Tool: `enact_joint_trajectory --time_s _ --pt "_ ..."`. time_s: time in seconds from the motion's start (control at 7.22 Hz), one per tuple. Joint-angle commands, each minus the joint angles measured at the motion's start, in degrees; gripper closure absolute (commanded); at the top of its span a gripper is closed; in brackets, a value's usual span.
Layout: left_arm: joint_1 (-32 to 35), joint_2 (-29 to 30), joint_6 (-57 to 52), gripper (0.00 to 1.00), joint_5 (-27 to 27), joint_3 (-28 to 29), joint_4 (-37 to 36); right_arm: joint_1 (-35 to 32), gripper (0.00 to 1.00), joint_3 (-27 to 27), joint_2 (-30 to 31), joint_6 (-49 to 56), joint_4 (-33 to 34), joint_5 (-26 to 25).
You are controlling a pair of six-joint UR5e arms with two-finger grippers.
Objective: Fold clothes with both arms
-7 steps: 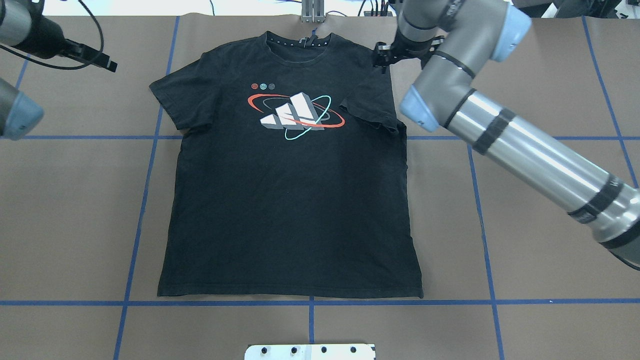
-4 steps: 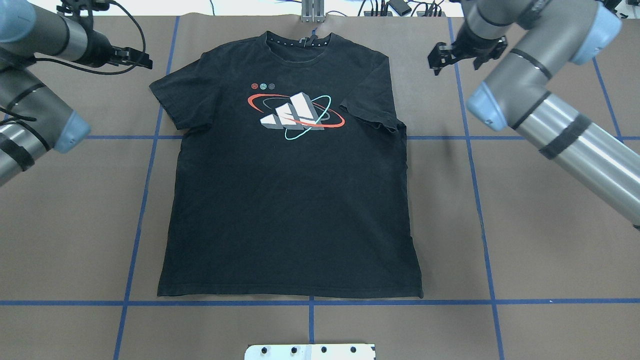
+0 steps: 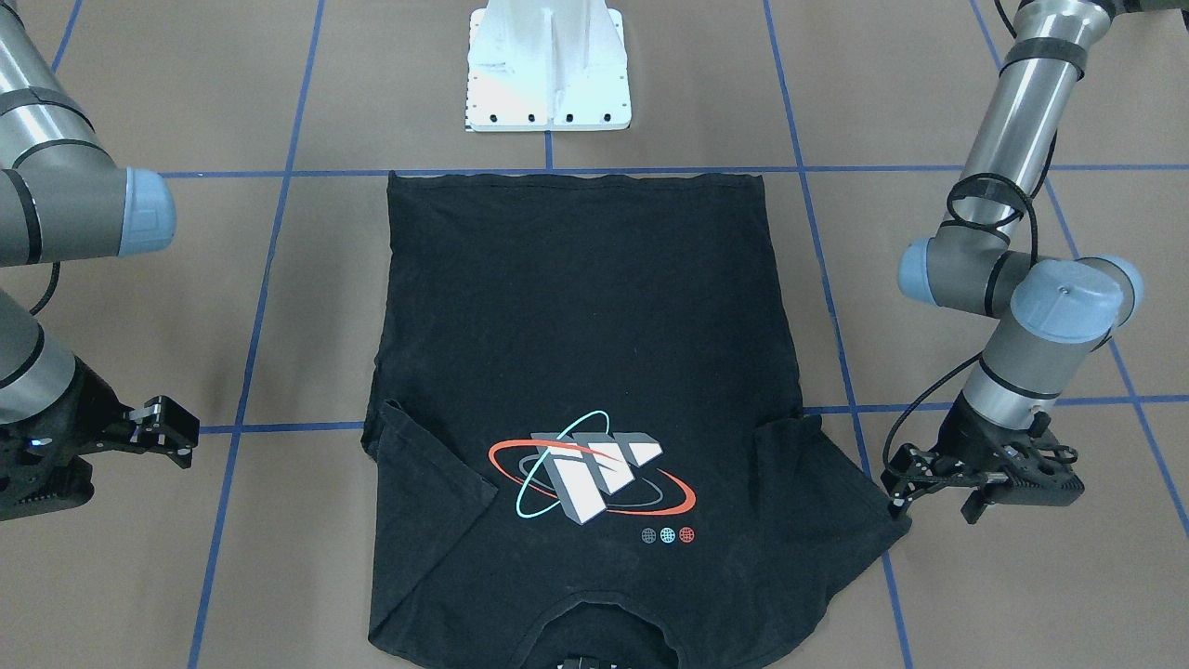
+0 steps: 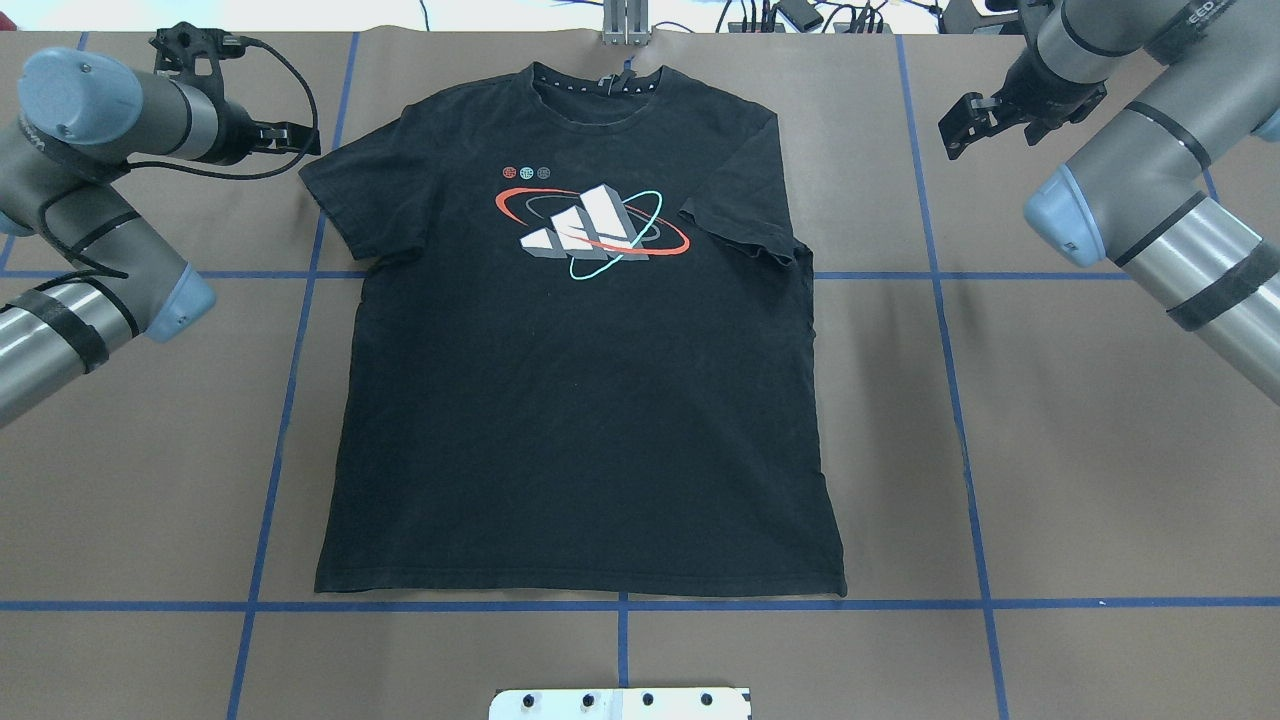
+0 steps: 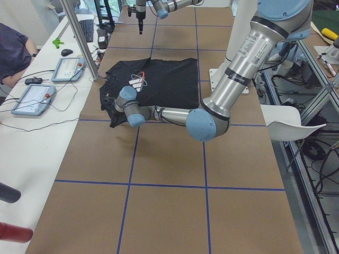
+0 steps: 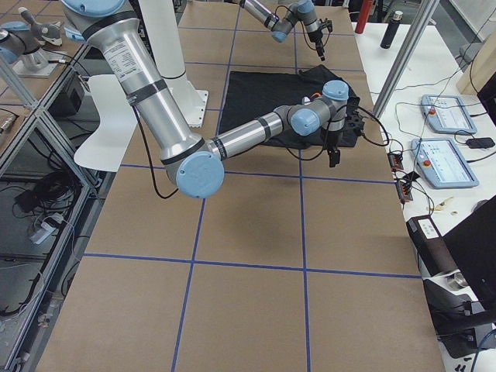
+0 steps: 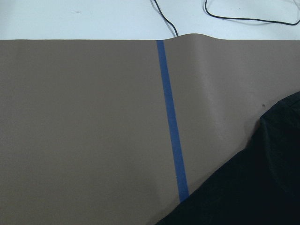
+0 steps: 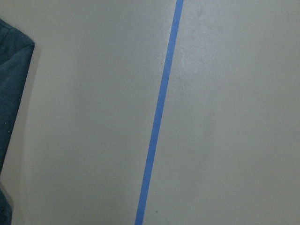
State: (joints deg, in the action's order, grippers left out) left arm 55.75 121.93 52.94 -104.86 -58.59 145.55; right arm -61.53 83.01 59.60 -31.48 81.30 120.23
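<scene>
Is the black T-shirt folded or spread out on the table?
Spread out. The black short-sleeved T-shirt lies flat, print up, with its hem and both sleeves visible.

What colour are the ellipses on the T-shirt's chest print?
Red and teal on the chest print; clearest overhead.

T-shirt (image 4: 580, 400) lies on table (image 4: 1080, 450) between left claw (image 4: 300, 138) and right claw (image 4: 958, 120).

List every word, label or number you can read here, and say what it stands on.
"EED": partial letters on the right arm; the rest is cut off.
Label on the left arm: too small to read.
T-shirt: the chest print has no words; its round emblems are too small to read.
</scene>
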Motion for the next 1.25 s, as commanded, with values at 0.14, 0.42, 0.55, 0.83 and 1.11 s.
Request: enact_joint_trajectory --time_s 0.14,0.42,0.55,0.83,1.11 --pt "-1.78 0.94 0.23 0.14 3.35 1.55 0.43 0.0 0.0 0.05 0.08 0.02 0.0 0.01" --pt "-2.66 1.9 0.15 0.3 3.35 4.43 2.35 0.0 0.0 0.05 0.08 0.02 0.0 -0.08" --pt "-2.66 2.43 0.15 0.33 3.35 5.93 3.67 0.09 0.0 -0.04 0.08 0.02 0.0 -0.17" --pt "-2.66 2.35 0.15 0.46 3.26 6.03 3.69 0.18 0.0 -0.04 -0.01 -0.15 0.0 -0.25" --pt "-2.66 2.17 0.06 0.56 3.26 6.03 3.69 0.18 0.0 -0.04 -0.19 -0.33 0.0 -0.26"
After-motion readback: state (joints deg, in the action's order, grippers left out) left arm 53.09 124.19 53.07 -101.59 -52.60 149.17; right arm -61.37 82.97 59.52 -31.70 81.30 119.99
